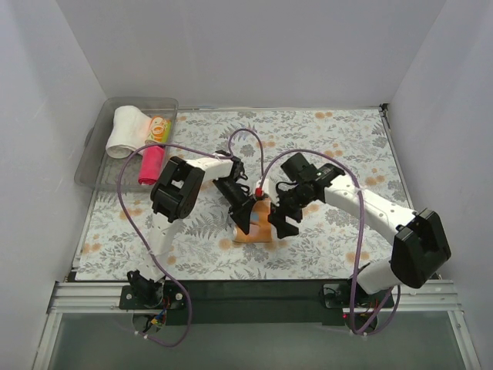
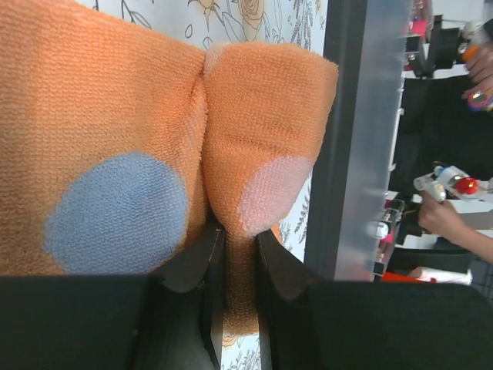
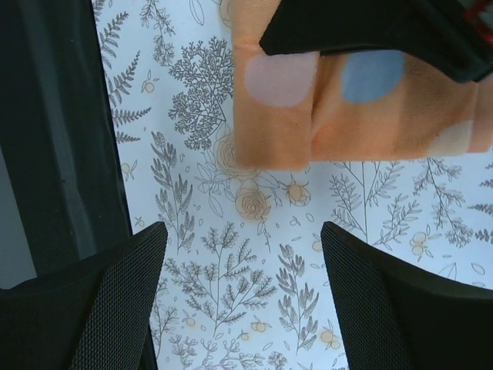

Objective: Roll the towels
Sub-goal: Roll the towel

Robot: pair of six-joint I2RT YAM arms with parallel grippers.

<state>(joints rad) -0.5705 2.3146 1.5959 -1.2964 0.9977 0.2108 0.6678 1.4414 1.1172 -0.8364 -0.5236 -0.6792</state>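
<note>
An orange towel with pale and blue spots [image 1: 260,223] lies partly rolled near the table's middle front. My left gripper [image 1: 248,216] is shut on a fold of it; the left wrist view shows the orange towel [image 2: 262,139] pinched between the black fingers [image 2: 279,270]. My right gripper [image 1: 283,223] is open and empty just right of the towel; in the right wrist view the towel [image 3: 339,116] lies beyond the spread fingers [image 3: 115,308]. A white rolled towel [image 1: 125,129], a yellow patterned one [image 1: 159,128] and a magenta-red one [image 1: 151,165] sit at the far left.
A clear plastic bin [image 1: 108,108] at the far left holds the white and yellow towels; the magenta one leans at its near edge. The grey-and-orange floral covering [image 1: 347,139] spans the table. White walls enclose the back and sides. Purple cables loop over the arms.
</note>
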